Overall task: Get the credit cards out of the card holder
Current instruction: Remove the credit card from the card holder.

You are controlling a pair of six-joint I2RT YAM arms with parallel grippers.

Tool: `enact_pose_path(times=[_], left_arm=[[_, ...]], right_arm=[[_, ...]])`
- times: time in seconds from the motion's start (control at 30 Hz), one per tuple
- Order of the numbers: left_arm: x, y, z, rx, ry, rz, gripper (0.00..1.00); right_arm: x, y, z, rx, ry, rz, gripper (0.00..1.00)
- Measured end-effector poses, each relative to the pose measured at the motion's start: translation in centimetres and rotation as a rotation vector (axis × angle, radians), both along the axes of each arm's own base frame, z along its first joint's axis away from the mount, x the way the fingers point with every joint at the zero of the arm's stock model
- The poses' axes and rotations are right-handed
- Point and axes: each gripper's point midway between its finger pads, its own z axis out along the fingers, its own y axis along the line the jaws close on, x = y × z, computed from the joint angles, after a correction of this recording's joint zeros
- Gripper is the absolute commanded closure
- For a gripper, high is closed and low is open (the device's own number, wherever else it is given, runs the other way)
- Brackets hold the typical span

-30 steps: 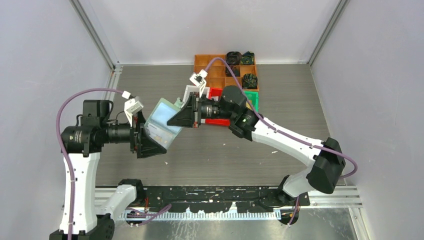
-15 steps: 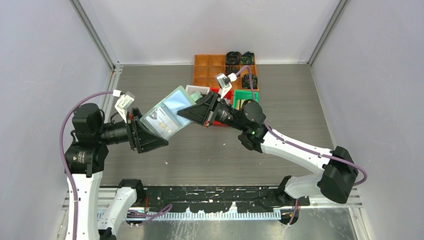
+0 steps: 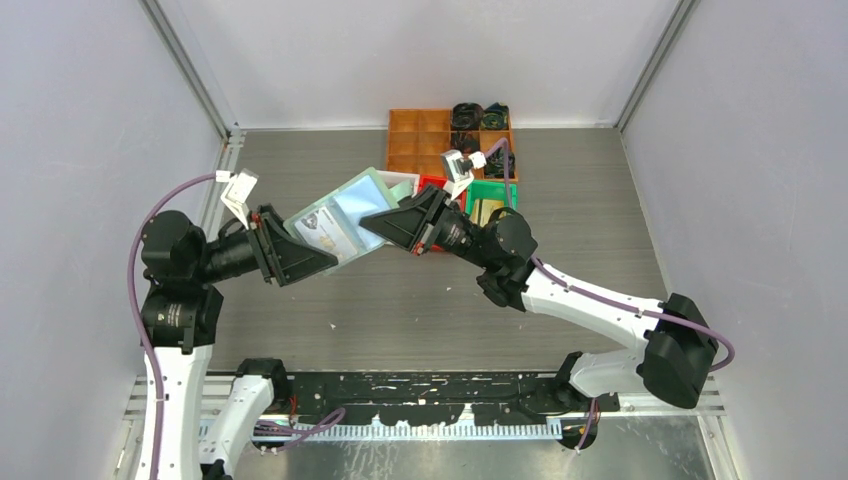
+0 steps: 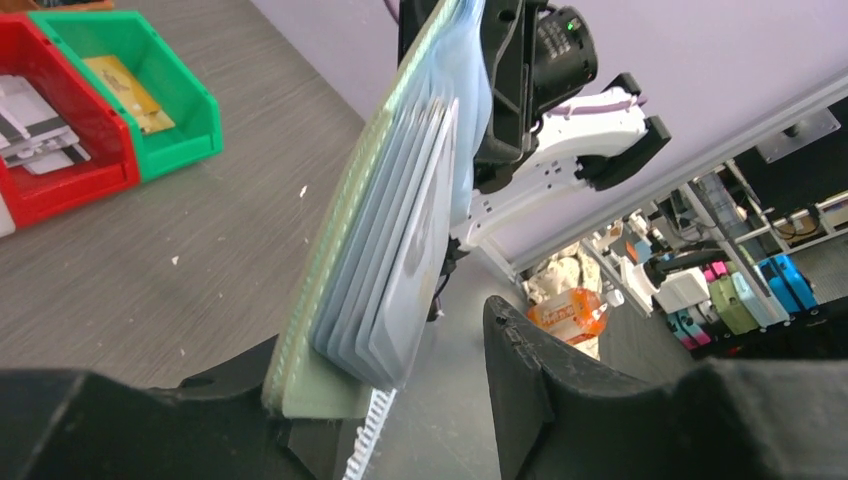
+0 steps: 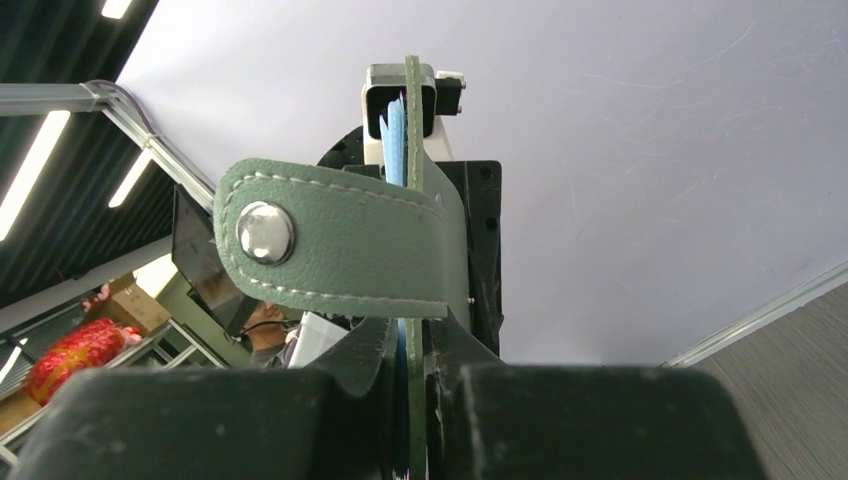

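The sage-green card holder (image 3: 345, 215) hangs in the air between my two arms, unfolded, with its bluish clear pockets (image 4: 405, 230) fanned out. A silvery-white card (image 3: 320, 226) shows in one pocket. My right gripper (image 3: 398, 222) is shut on the holder's far edge, and the snap strap (image 5: 340, 250) folds over its fingers (image 5: 375, 350). My left gripper (image 4: 385, 335) is open. The holder's green cover (image 4: 330, 390) rests against its left finger, while the right finger (image 4: 540, 380) stands apart from the pockets.
A red bin (image 4: 60, 175) holds silvery-white cards and a green bin (image 4: 160, 135) holds a gold-tan card, both on the table behind the holder. A white bin (image 3: 400, 180) and an orange compartment tray (image 3: 420, 135) with dark fabric bundles stand further back.
The right gripper has carried the card holder up and toward the back. The right arm has swung right and tilted; the left wrist has tilted upward.
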Motion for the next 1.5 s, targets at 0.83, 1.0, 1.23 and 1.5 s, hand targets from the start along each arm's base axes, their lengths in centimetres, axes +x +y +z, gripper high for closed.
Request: enact_pose_path(times=[0.83,1.0,1.23,1.5], left_arm=[[2.8,1.3,-0.3,0.145,-0.154,0.132,0.97],[4.3,3.4,-4.4,0.370,-0.174,0.207,0.98],[6.4,5.8,-9.3,0.638,0.063,0.097,1.00],[3.9,5.1,-9.0,0.627,0.174,-0.091,1.00]], right_arm=[[2.3,-0.8,-3.8,-0.089,0.111,-0.168,0.29],[6.4,-6.9,-3.1,-0.128,0.157,-0.388,0.33],[6.6,-6.1,-1.3,-0.203,0.145,-0.316,0.37],[3.1,1.6,-7.7,-0.371,0.223,0.053,0.39]])
